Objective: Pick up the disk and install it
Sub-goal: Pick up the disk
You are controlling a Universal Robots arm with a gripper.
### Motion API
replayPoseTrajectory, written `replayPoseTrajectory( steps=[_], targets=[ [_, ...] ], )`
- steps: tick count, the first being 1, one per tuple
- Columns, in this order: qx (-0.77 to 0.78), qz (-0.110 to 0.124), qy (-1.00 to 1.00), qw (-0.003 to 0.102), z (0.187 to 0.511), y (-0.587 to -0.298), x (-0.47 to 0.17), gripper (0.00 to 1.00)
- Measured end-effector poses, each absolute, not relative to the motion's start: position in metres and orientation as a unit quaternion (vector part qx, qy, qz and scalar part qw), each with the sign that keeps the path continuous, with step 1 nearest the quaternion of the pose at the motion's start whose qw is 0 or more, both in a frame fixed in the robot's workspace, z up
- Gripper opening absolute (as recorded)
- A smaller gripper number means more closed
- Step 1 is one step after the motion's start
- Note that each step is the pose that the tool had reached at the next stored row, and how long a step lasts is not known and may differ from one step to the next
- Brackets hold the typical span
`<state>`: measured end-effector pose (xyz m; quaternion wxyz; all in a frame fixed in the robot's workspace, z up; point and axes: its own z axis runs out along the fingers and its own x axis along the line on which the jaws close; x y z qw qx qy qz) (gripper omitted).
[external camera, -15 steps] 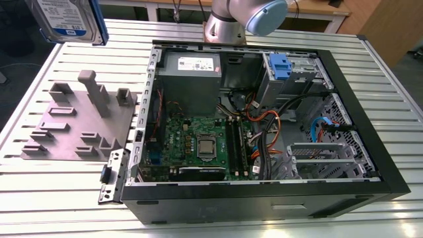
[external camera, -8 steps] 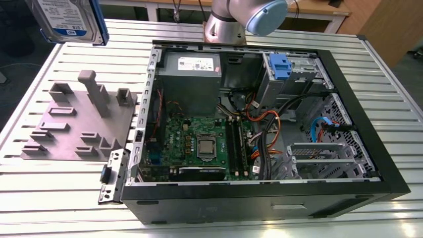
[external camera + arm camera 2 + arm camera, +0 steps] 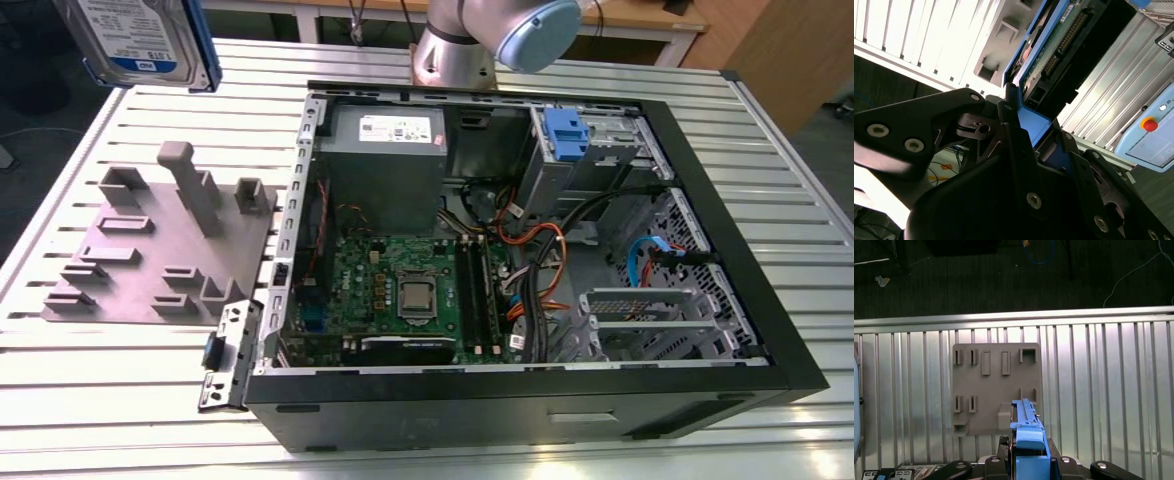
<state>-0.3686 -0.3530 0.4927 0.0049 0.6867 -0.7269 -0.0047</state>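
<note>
Robotics laboratory or test workshop. A slotted aluminium table (image 3: 134, 400) serves as the workbench, with the base of a robot arm (image 3: 461, 50) mounted at its far edge. On the table lie an opened desktop computer case (image 3: 534, 410), its motherboard and wiring exposed, and a grey fixture plate (image 3: 134, 270) of moulded holders. The second wrist view shows a control pendant (image 3: 1146, 142) with a red stop button (image 3: 1150, 125). Loose cables (image 3: 1039, 252) trail across the dark floor, and wooden furniture (image 3: 781, 50) stands behind.
</note>
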Motion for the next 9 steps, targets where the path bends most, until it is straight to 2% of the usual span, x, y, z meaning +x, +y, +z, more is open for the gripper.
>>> replayPoseTrajectory(
  steps=[9],
  targets=[
    [0.687,-0.005,-0.727,0.005,0.4927,-0.3530,-0.3661,0.36]
  ],
)
